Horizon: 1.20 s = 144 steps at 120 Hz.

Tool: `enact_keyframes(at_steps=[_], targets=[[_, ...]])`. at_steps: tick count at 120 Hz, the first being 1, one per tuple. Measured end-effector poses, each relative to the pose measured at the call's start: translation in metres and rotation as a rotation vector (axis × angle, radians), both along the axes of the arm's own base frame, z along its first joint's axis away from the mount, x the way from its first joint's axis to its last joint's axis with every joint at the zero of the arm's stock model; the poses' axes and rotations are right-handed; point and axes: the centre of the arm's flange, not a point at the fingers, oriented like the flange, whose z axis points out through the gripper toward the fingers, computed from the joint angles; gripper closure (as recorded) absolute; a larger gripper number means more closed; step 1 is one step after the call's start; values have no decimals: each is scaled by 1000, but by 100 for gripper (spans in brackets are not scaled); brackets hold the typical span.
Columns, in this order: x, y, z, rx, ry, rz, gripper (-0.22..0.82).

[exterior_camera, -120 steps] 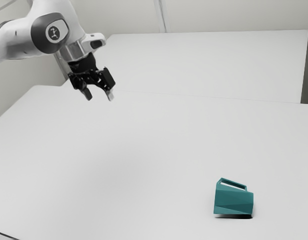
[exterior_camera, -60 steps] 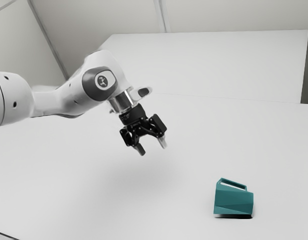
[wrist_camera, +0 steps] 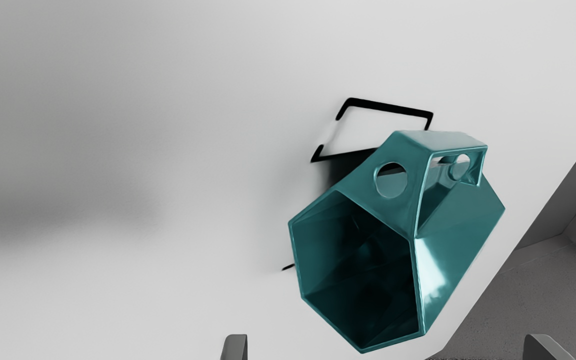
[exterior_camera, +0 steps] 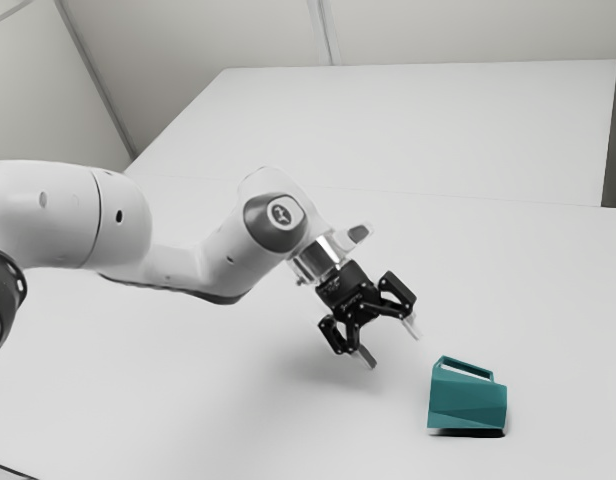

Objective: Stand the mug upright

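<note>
In the exterior view my gripper [exterior_camera: 393, 348] hangs above the table, up and to the left of the teal mug [exterior_camera: 468, 400], not touching it. The mug lies on its side with its handle up and its base toward the exterior view's right. In the wrist view the faceted mug [wrist_camera: 460, 225] has its dark open mouth facing my hand, with the handle [wrist_camera: 413, 145] along its upper side. My gripper [wrist_camera: 385, 347] is open there, its two fingertips wide apart with nothing held between them.
The white table [exterior_camera: 218, 400] extends around the mug. In the wrist view a table edge [wrist_camera: 510, 255] runs past the mug's base side, with grey floor [wrist_camera: 533, 295] beyond it. Dark shadow shapes lie on the table beside the mug.
My arm has come down and across toward the exterior view's right, bringing the gripper much closer to the mug. The mug has stayed where it was.
</note>
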Motion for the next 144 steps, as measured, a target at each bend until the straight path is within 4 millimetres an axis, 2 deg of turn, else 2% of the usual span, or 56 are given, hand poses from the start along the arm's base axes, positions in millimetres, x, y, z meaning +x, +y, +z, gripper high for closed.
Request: enact_keyframes(at_steps=[40,66,98,123,140,144], targets=[[-11,-33,-26,-46,70,54,0],[-16,-57,-34,-72,86,72,0],[-7,-64,-37,-97,88,116,0],[-10,-77,-46,-114,111,126,0],[-7,-84,-44,-123,104,121,0],[-5,-86,-40,-124,94,115,3]])
